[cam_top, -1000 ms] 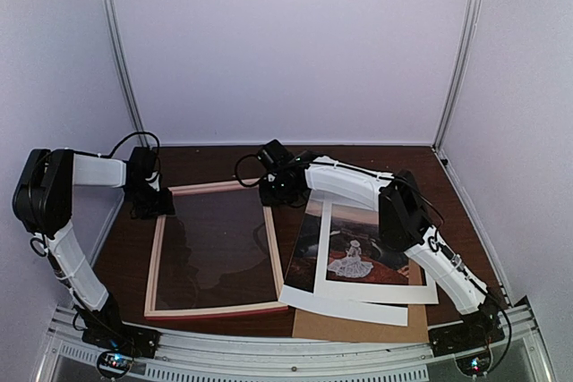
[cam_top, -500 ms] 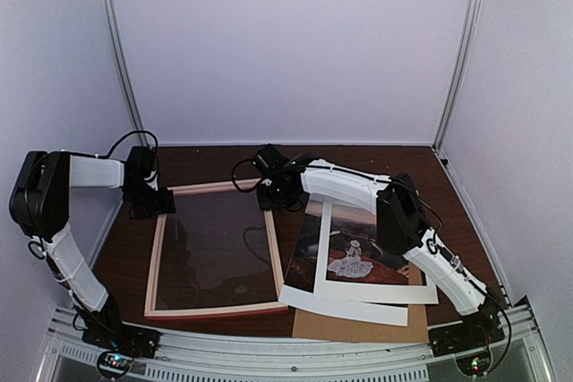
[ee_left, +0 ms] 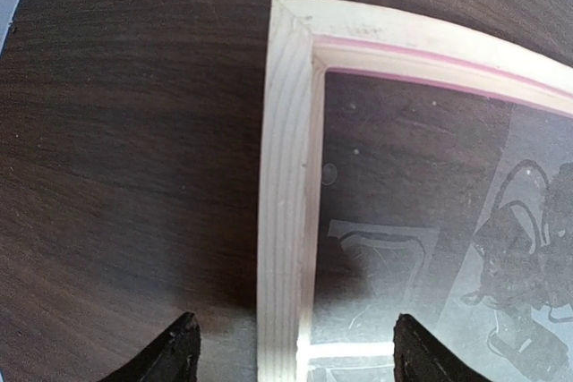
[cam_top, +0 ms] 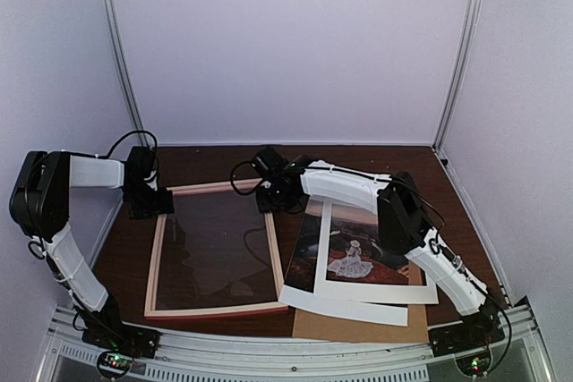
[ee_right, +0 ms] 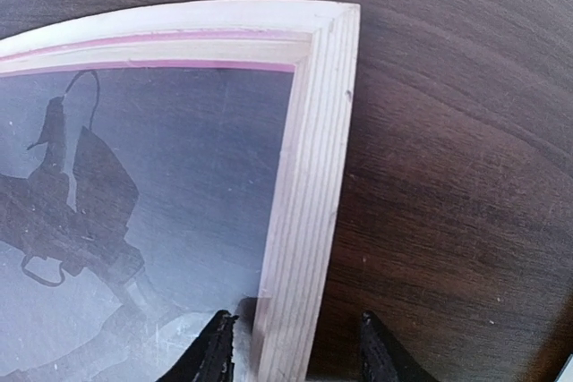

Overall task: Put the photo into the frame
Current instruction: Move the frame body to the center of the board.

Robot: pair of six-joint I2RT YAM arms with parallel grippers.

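Note:
The frame lies flat on the dark table at the left, pale wood back up, with glass inside it. My left gripper is at its far-left corner. In the left wrist view that gripper is open, its fingers well clear on either side of the frame's left rail. My right gripper is at the far-right corner, and it is open astride the right rail, the left finger close to it. The photo, a white-dressed figure within white margins, lies to the right of the frame.
Under the photo lie a larger white sheet and a brown board near the front edge. White walls and metal posts close in the table. The right forearm reaches over the photo's far end.
My left gripper has opened wider around the left rail. The right gripper has opened a little and edged toward the table's front at the frame's far-right corner. The frame and photo have not moved.

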